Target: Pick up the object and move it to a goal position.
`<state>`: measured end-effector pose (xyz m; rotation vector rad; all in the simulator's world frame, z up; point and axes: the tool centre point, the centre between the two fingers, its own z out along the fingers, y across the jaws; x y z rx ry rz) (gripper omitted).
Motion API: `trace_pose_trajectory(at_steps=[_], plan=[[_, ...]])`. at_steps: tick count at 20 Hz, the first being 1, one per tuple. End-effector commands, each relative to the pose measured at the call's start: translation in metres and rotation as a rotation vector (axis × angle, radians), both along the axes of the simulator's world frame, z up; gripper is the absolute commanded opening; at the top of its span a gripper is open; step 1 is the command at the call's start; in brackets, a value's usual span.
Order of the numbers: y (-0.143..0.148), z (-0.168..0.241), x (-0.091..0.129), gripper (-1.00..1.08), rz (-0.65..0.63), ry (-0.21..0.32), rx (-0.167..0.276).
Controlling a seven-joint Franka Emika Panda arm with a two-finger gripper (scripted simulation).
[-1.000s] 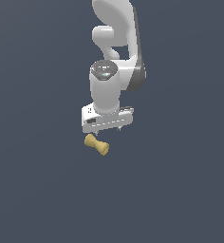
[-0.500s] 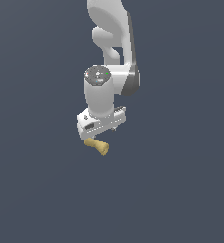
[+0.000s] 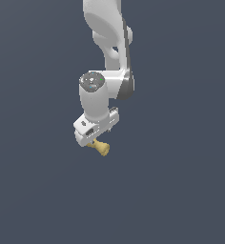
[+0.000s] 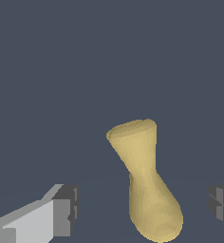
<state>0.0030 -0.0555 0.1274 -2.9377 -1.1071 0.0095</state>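
Note:
The object (image 3: 101,148) is a small tan-yellow bone-shaped piece lying on the dark grey surface, partly hidden under my white gripper (image 3: 93,139) in the exterior view. In the wrist view the object (image 4: 143,182) lies between the two dark finger pads (image 4: 66,209), one on each side, with a gap between each pad and the piece. The gripper is open and hangs right over the object's narrow waist, and one flared end sticks out past the fingers.
A plain dark grey surface (image 3: 181,190) fills both views. The white arm (image 3: 107,38) rises from the gripper to the exterior view's upper edge. No other objects show.
The gripper has come down and shifted toward the exterior view's left, covering more of the object. The object has stayed where it lay.

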Motion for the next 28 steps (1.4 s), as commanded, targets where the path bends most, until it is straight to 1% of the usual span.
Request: trace_pose_trajectory(at_steps=[1,7,13,18,23,28], plan=[[-0.005,-0.004,0.0,1.0,0.062,-0.001,0.0],[-0.014,-0.012,0.001,1.0,0.182,-0.004,0.0],[-0.019,-0.016,0.001,1.0,0.256,-0.006,0.001],[-0.021,-0.018,0.001,1.0,0.284,-0.006,0.001],[-0.021,-0.02,0.001,1.0,0.282,-0.006,0.001],[-0.022,-0.037,0.0,1.0,0.284,-0.006,0.001]])
